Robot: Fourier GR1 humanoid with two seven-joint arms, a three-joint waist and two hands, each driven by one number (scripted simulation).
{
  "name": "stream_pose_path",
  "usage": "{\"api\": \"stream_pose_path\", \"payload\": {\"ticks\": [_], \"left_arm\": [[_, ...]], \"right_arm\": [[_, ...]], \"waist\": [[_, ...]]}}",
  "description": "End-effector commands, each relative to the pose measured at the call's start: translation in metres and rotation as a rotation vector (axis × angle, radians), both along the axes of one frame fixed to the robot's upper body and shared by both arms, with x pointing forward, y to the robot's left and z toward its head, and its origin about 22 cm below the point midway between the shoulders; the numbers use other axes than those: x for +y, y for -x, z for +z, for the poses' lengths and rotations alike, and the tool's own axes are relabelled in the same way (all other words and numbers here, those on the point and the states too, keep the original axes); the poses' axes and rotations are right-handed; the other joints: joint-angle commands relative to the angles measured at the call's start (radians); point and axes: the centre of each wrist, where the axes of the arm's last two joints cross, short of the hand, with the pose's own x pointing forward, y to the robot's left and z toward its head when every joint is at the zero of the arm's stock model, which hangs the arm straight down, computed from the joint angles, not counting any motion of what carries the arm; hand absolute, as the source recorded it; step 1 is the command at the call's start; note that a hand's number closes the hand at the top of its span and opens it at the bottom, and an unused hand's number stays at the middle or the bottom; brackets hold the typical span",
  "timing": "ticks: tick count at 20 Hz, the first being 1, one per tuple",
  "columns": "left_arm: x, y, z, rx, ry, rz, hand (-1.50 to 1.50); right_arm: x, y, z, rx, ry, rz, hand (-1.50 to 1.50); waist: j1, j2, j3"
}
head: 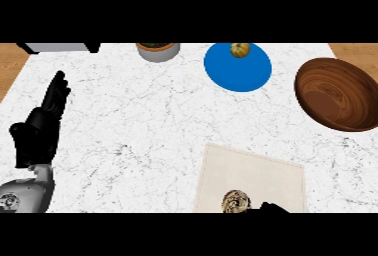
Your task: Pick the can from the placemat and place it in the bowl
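Can [235,201] stands upright on the placemat [251,175], long axis vertical, top end facing the camera, at 6 o'clock of the table [148,125]. Wooden bowl [336,93] at 2 o'clock. White marble surface; wood floor at the corners. Left hand [40,127] at 9 o'clock, fingers straight, pressed together. Right hand [270,208] barely visible beside the can; fingers: cannot tell.
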Motion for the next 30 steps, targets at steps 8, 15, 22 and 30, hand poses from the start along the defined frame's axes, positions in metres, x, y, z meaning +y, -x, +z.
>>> {"api": "stream_pose_path", "payload": {"ticks": [8, 15, 22, 30], "left_arm": [[0.007, 0.004, -0.006, -0.008, -0.010, 0.000, 0.00], [0.000, -0.007, -0.005, -0.021, -0.009, -0.029, 0.00], [-0.006, -0.014, 0.005, -0.007, 0.006, -0.039, 0.00], [-0.008, -0.008, 0.014, -0.005, -0.005, -0.060, 0.00]], "right_arm": [[-0.023, 0.062, 0.097, -0.151, -0.440, -0.330, 1.50], [-0.063, 0.042, 0.116, -0.232, -0.432, -0.532, 1.50], [-0.114, -0.021, 0.104, -0.258, -0.559, -0.676, 1.50], [-0.185, -0.094, 0.098, -0.321, -0.663, -0.768, 1.50]], "waist": [[0.005, 0.011, 0.006], [0.028, 0.018, 0.006], [0.038, 0.016, 0.007], [0.043, 0.015, 0.008]]}}
